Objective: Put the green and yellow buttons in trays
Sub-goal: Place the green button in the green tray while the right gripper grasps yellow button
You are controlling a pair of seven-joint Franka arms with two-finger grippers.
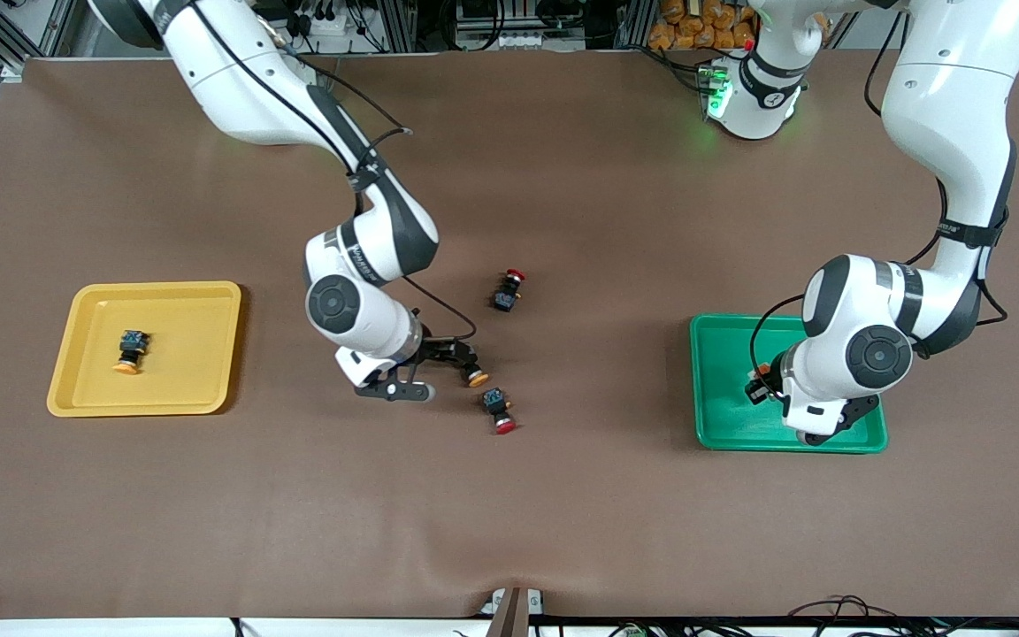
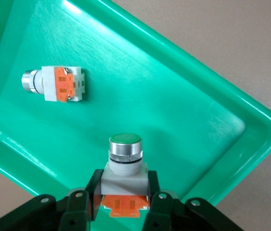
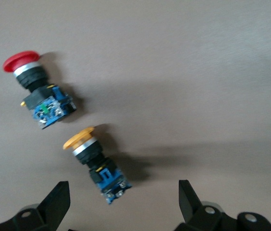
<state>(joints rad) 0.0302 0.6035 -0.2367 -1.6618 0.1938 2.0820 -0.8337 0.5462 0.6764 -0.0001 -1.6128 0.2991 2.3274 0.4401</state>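
Left gripper (image 2: 124,202), clamped on a green button (image 2: 124,166), hangs over the green tray (image 2: 212,120) for sorting. Right gripper (image 3: 121,202), spread wide, nears a yellow button (image 3: 94,161) lying on the table.

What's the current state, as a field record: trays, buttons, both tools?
yellow tray: holds one yellow button
green tray: one green button lying in it
left tool: over green tray, shut on second green button
right tool: open, nearing the loose yellow button on the table
red-capped buttons: two on the table, untouched
remaining: loose yellow button not yet in a tray
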